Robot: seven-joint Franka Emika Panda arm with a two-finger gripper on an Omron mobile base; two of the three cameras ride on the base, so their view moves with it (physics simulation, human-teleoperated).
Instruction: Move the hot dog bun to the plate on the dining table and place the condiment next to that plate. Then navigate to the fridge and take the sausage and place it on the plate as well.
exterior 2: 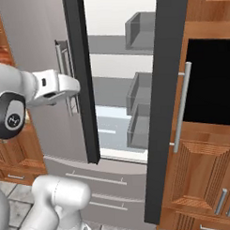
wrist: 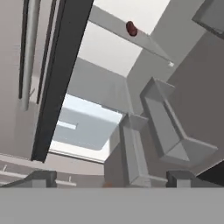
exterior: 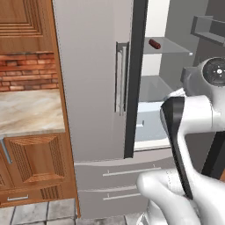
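Now:
Fridge: door open.
Sausage: on glass shelf, toward its right side, back from the front edge.
Gripper: jaws spread apart, nothing between them; sausage well ahead, higher up.

No readable text, labels, brands, numbers or signs showing anywhere. Small pale emblem sitting on arm's dark round joint cap, too blurred for reading.
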